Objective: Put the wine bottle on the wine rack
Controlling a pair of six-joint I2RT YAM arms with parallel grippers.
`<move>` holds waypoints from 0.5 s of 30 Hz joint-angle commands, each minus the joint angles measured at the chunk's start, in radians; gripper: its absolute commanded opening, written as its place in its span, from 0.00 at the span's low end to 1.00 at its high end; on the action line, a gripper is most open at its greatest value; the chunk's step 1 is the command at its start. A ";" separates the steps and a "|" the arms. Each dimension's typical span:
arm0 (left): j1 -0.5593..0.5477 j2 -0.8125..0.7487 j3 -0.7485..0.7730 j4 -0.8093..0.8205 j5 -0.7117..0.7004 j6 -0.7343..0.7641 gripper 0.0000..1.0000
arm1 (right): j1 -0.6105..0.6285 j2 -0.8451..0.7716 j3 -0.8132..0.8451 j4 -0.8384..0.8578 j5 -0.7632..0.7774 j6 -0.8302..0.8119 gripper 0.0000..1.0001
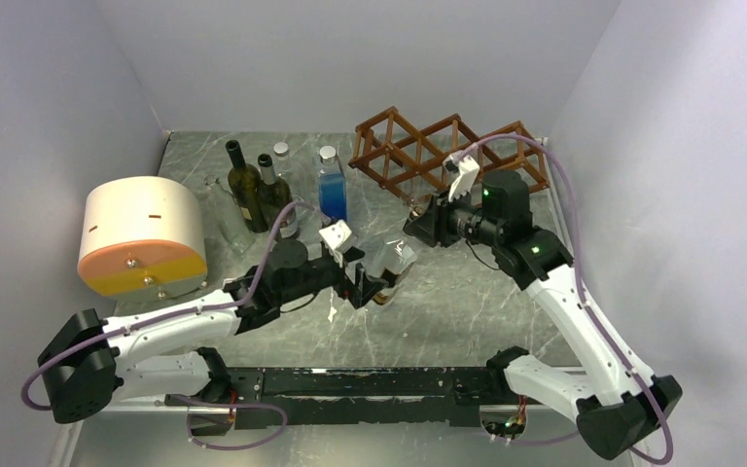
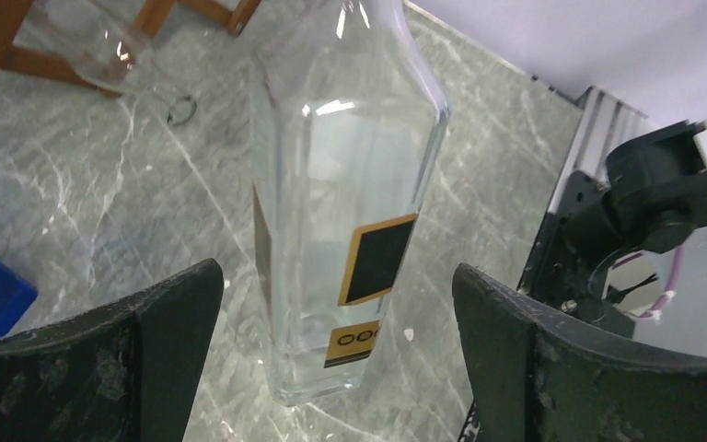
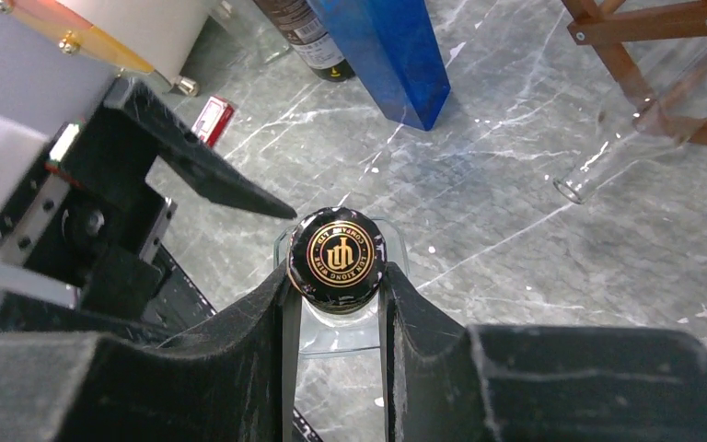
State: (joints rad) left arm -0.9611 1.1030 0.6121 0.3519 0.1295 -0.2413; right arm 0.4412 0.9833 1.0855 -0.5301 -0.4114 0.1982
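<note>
Right gripper (image 3: 336, 281) clamps the wine bottle's black, gold-crested cap (image 3: 335, 250), seen only from its wrist. Left gripper (image 2: 336, 276), jaws apart, flanks the wine bottle (image 2: 341, 184), which is clear, apparently empty and black-and-gold labelled. It tilts mid-bench (image 1: 477, 302), neck toward the far-right corner's wine rack (image 1: 418, 146).

Reddish-brown wine rack (image 3: 654, 20); blue bottle (image 1: 332, 195)

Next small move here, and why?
Probably move the left gripper onto the clear bottle's body, to close on it. Its jaws stand wide open on either side of the body, while the right gripper is shut on the black cap and seems to carry it alone. Gripping with the left lets the right release the cap.
</note>
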 commanded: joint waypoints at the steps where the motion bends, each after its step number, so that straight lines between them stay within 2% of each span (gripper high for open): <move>1: -0.033 0.024 -0.040 0.072 -0.133 0.042 0.97 | 0.024 0.030 0.041 0.206 0.001 0.143 0.00; 4: -0.039 0.036 -0.062 0.116 -0.174 0.048 0.93 | 0.045 0.073 0.056 0.271 -0.043 0.215 0.00; 10: -0.042 0.055 -0.045 0.085 -0.317 0.050 0.93 | 0.089 0.115 0.086 0.303 -0.001 0.242 0.00; 15: -0.042 0.060 -0.066 0.111 -0.294 0.077 0.92 | 0.095 0.119 0.098 0.297 0.000 0.249 0.00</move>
State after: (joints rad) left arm -0.9977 1.1584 0.5522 0.3992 -0.1318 -0.1940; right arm 0.5316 1.1275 1.1069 -0.3660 -0.3912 0.3801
